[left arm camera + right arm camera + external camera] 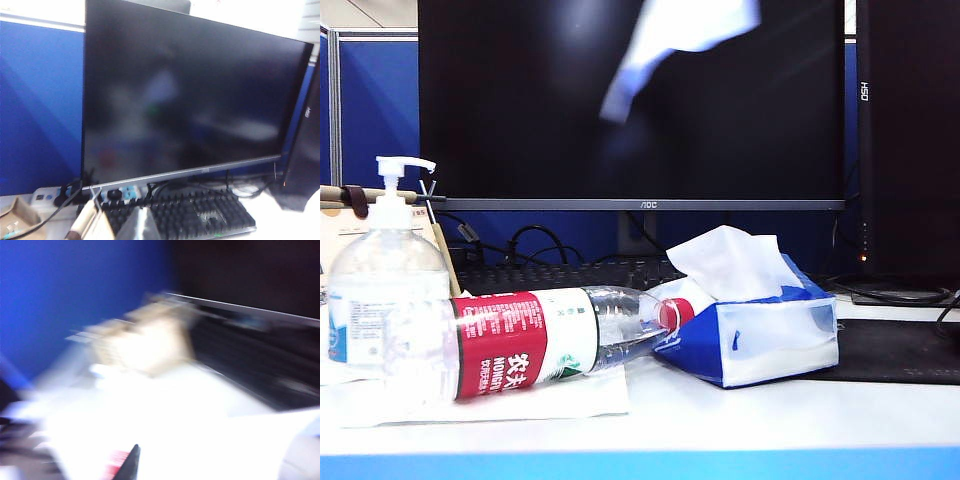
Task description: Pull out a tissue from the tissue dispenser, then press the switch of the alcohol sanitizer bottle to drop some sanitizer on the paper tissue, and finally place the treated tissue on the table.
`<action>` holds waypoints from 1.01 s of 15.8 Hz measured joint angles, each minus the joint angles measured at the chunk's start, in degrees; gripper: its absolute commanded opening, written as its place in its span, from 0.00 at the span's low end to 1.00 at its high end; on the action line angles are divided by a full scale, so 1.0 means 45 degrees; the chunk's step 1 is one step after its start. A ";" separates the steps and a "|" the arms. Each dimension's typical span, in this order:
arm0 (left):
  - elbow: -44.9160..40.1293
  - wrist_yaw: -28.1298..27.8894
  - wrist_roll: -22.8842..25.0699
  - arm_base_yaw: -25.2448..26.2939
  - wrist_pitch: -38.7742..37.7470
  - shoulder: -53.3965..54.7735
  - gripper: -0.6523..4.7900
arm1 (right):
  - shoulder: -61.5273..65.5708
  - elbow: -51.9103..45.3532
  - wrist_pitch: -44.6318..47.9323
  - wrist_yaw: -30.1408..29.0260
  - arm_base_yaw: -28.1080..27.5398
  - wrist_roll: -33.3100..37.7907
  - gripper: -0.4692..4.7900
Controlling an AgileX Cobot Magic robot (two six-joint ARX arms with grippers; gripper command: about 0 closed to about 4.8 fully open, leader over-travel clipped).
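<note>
The clear alcohol sanitizer bottle (388, 300) stands at the left of the table (770, 415), its white pump switch (402, 166) pointing right. The blue-and-white tissue dispenser (760, 340) lies at centre right with a white tuft (725, 262) sticking up. A blurred white patch (675, 40) shows high against the black monitor; I cannot tell whether it is the tissue. Neither gripper shows in the exterior view. My left gripper (140, 221) is a single shut tip over a keyboard, holding nothing I can see. My right gripper (132, 461) is a dark shut tip in a motion-blurred view.
A red-labelled water bottle (535, 342) lies on its side on a flat white sheet (550, 400), between the sanitizer and the pack. Behind stand a large black monitor (630, 120), a keyboard (200, 215) and a power strip (45, 196). A black mat (895, 352) lies at right.
</note>
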 measured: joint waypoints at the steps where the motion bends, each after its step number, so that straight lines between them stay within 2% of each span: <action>1: 0.0000 0.0000 0.0335 0.0000 -0.0733 -0.0505 0.11 | -0.0617 -0.0019 -0.0646 0.1073 0.0000 -0.0398 0.08; 4: -0.0612 0.0359 0.0675 0.0000 -0.2715 -0.2152 0.11 | -0.2069 -0.0500 -0.0913 0.2297 -0.0204 -0.0748 0.08; 5: -0.1345 0.0423 0.0699 0.0000 -0.3793 -0.3094 0.11 | -0.2608 -0.1311 -0.0908 0.2487 -0.0772 -0.0733 0.08; 6: -0.1797 0.0418 0.0670 0.0000 -0.4104 -0.3687 0.11 | -0.2866 -0.1880 -0.0913 0.2579 -0.1054 -0.0675 0.08; 8: -0.2550 0.0549 0.0253 -0.0005 -0.4192 -0.4269 0.11 | -0.2982 -0.3055 -0.0763 0.2535 -0.1637 -0.0350 0.08; 11: -0.3458 0.0855 -0.0049 -0.0010 -0.4488 -0.4265 0.11 | -0.2676 -0.4823 0.1088 0.2603 -0.2346 -0.0126 0.08; 13: -0.3619 0.0865 -0.0238 -0.0019 -0.4177 -0.4269 0.11 | -0.1559 -0.5158 0.2759 0.2769 -0.3881 -0.0117 0.08; 16: -0.3643 0.0899 -0.0233 -0.0573 -0.4158 -0.4269 0.11 | 0.0806 -0.5158 0.3599 0.2210 -0.5207 -0.0083 0.08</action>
